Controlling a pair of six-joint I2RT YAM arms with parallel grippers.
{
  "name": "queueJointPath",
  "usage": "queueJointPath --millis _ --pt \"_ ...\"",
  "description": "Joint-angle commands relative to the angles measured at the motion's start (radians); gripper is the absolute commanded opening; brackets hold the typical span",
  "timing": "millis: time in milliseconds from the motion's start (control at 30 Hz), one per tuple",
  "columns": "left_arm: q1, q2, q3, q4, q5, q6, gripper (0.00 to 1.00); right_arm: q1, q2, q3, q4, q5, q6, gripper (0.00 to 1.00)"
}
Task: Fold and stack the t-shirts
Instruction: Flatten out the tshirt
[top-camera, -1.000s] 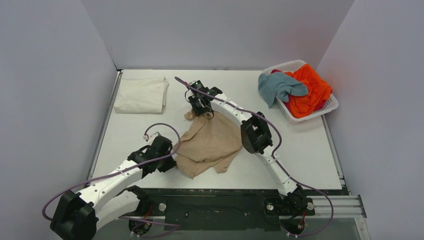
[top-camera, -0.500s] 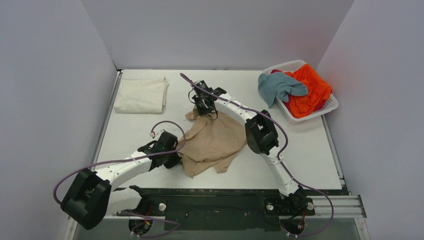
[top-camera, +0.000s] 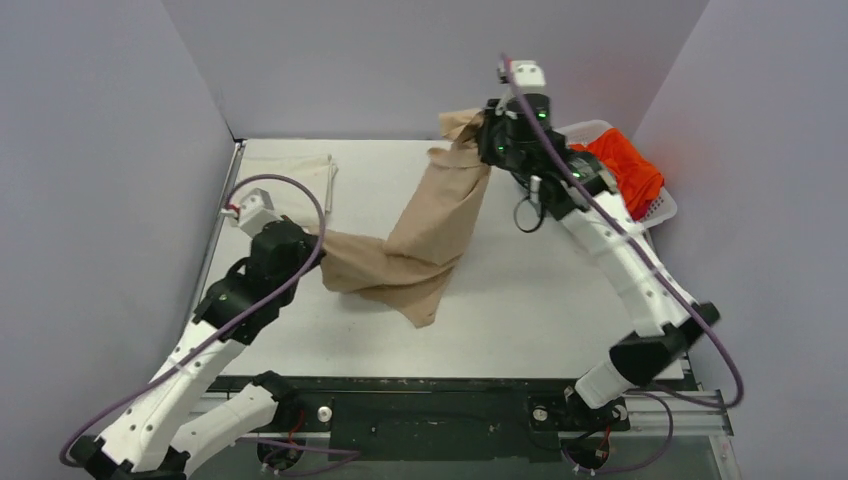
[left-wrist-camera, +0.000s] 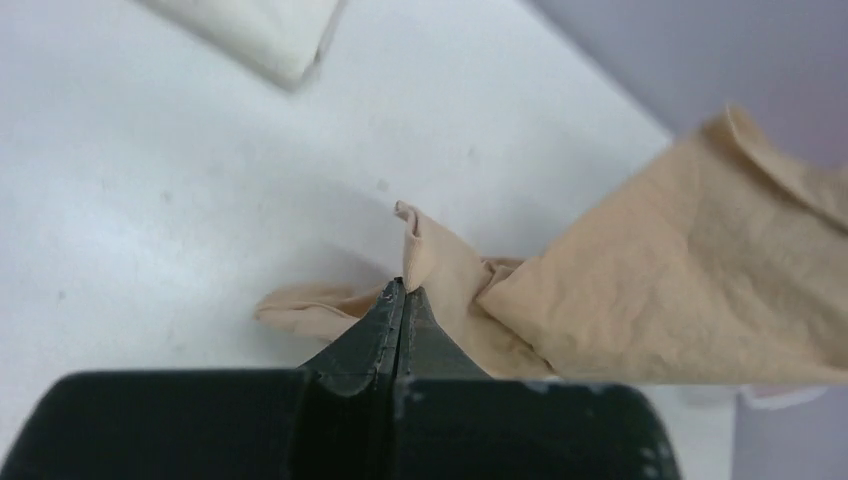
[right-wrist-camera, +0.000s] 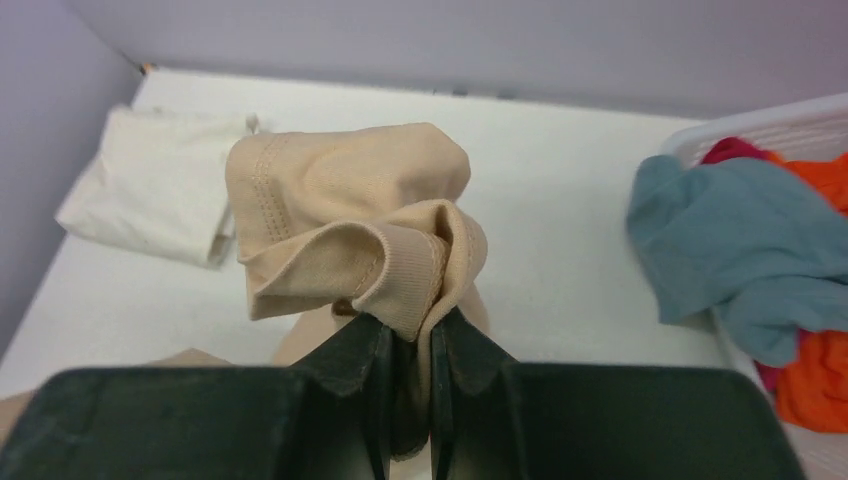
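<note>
Bright, even, diffuse light from above; no glare. Soft faint shadow on white table (left-wrist-camera: 150, 200) beside tan t-shirt (left-wrist-camera: 680, 270). Top view sharp. Left wrist view slightly soft, cream t-shirt (left-wrist-camera: 265, 30) blurred at top edge. Left pincer (left-wrist-camera: 403, 290) and right pincer (right-wrist-camera: 410, 335) dark, near-lens, underexposed.

Left tool (left-wrist-camera: 403, 292) pinched closed, low, right tool (right-wrist-camera: 410, 335) pinched closed, high

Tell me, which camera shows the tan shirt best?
Top external: the whole tan shirt hangs between left gripper and right gripper. Left wrist shows the pinched edge and a broad stretch to the right, right wrist only a bunched, stitched fold.
</note>
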Motion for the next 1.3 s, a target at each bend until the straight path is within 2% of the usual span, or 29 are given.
queueJointPath --millis 0,133,300,367,467,667,900,1033,1267 --pt "0.003 -0.101 0.218 -0.075 -0.213 0.105 0.00 -0.008 -0.276 -0.059 -0.013 0.063 -0.013 0.00" --pt "0.001 -0.168 0.449 0.022 -0.159 0.218 0.00 -0.005 -0.445 0.002 -0.042 -0.037 0.019 0.00" --pt "0.002 -0.194 0.689 0.021 -0.166 0.338 0.00 -0.005 -0.582 0.141 -0.080 -0.127 0.059 0.00" --pt "0.003 -0.209 0.765 0.010 -0.195 0.363 0.00 -0.007 -0.632 0.183 -0.093 -0.102 0.074 0.00" --pt "0.003 -0.235 0.835 -0.011 -0.284 0.385 0.00 -0.007 -0.716 0.180 -0.115 0.063 0.107 0.00" --pt "0.001 -0.239 0.850 -0.056 -0.433 0.386 0.00 -0.005 -0.876 0.007 -0.132 0.321 0.159 0.00" --pt "0.000 -0.143 0.840 -0.102 -0.560 0.364 0.00 -0.005 -0.941 -0.169 -0.222 0.378 0.245 0.00" --pt "0.000 -0.155 0.816 -0.099 -0.589 0.361 0.00 -0.005 -0.953 -0.199 -0.239 0.333 0.276 0.00" --pt "-0.002 -0.251 0.789 -0.128 -0.581 0.337 0.00 -0.006 -0.979 -0.228 -0.264 0.144 0.336 0.00"
